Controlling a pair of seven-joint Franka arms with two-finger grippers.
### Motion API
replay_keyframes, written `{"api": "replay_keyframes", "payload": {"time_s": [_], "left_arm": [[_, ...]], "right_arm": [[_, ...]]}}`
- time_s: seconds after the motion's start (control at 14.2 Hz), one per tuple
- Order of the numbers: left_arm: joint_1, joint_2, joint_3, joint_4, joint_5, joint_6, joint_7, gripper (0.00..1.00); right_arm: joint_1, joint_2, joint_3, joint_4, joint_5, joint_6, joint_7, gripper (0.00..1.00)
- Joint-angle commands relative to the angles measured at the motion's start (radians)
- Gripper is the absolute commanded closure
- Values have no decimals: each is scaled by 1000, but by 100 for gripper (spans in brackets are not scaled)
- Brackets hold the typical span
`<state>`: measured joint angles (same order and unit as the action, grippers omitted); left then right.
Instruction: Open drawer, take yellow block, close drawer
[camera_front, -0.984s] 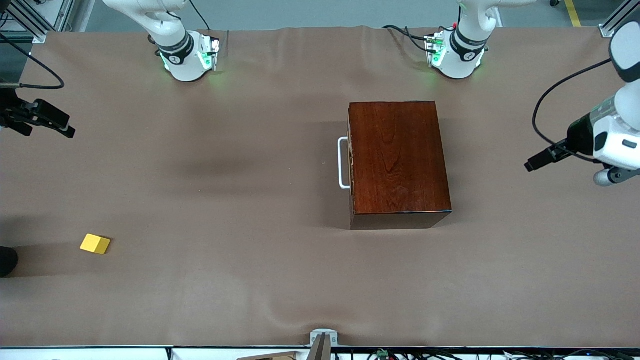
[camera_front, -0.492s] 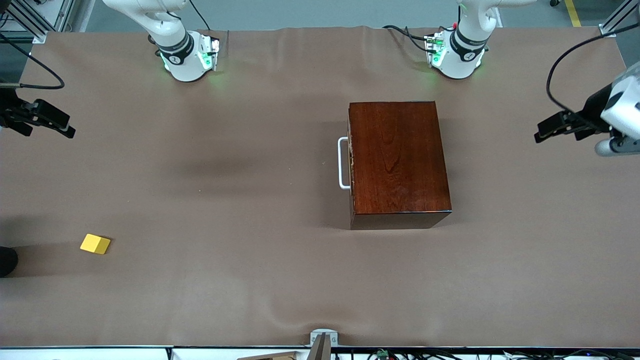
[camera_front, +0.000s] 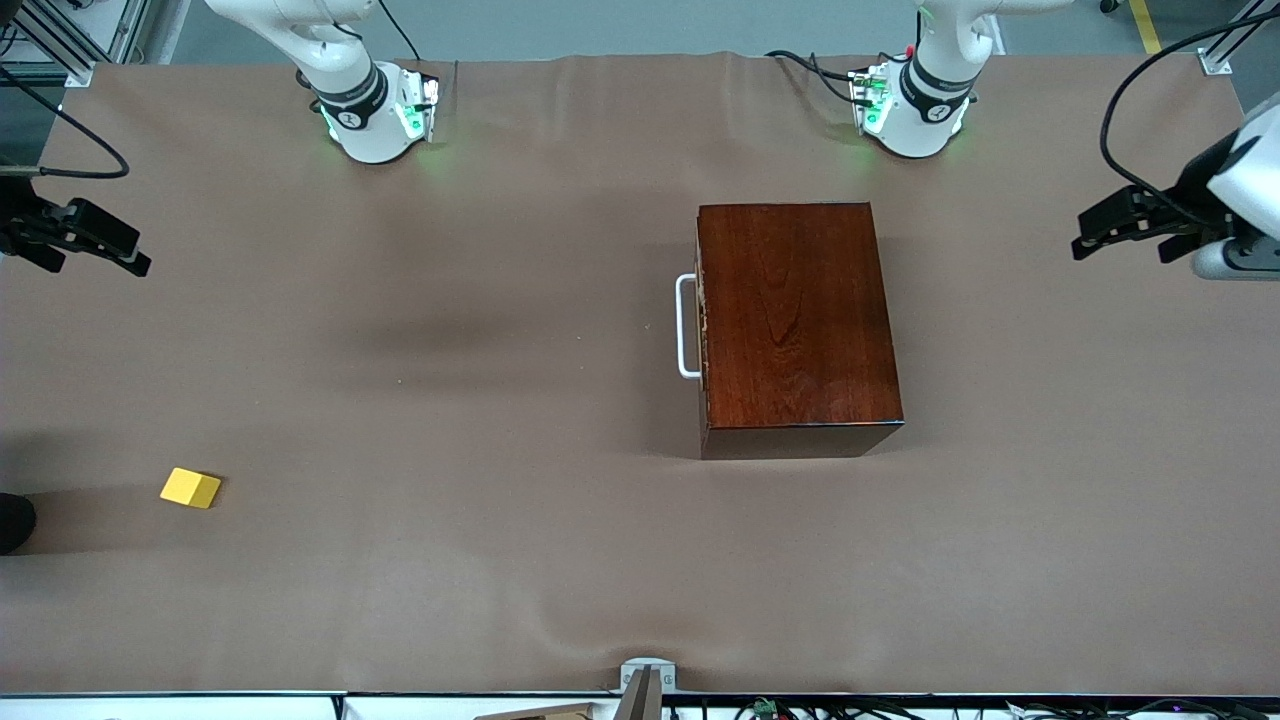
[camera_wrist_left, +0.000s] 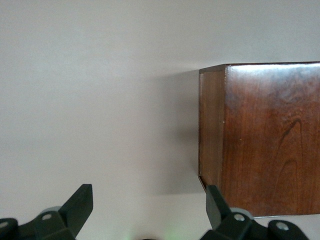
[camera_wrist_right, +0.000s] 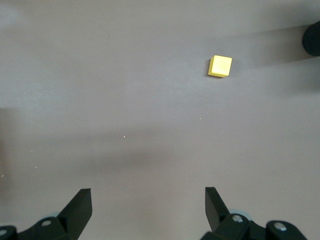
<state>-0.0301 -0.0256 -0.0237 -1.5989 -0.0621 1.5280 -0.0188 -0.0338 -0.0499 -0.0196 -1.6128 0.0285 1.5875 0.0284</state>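
The dark reddish-brown wooden box (camera_front: 800, 320) stands mid-table, nearer the left arm's end. Its drawer (camera_front: 703, 325) is pushed fully in, and the white bar handle (camera_front: 686, 327) faces the right arm's end. The yellow block (camera_front: 190, 488) lies on the cloth at the right arm's end, nearer the front camera than the box. My left gripper (camera_front: 1120, 240) hangs open over the table's left-arm end, well apart from the box. The left wrist view shows its open gripper (camera_wrist_left: 149, 200) and a box (camera_wrist_left: 265, 140) corner. My right gripper (camera_front: 95, 255) waits open over its own end; its wrist view shows that gripper (camera_wrist_right: 148, 200) and the block (camera_wrist_right: 220, 66).
Brown cloth (camera_front: 480, 560) covers the whole table. A dark round object (camera_front: 10, 522) pokes in at the table's edge near the yellow block and also shows as a dark round object (camera_wrist_right: 312, 37) in the right wrist view. A small metal bracket (camera_front: 647, 672) sits at the front edge.
My left gripper has swung from lower in the front view up toward the robots' bases, staying at the table's left-arm end. The right arm, box and block have not moved.
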Motion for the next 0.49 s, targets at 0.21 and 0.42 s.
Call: {"api": "replay_keyframes", "payload": {"time_s": [0.21,0.42], "left_arm": [[13,18,-10,56,16,-22,23,0],[7,13,-16,57,18,-46,16,0]], "right_arm": [[-1,1,4,13,1,-4,2,0],[-1,1,4,14,1,-4,2,0]]}}
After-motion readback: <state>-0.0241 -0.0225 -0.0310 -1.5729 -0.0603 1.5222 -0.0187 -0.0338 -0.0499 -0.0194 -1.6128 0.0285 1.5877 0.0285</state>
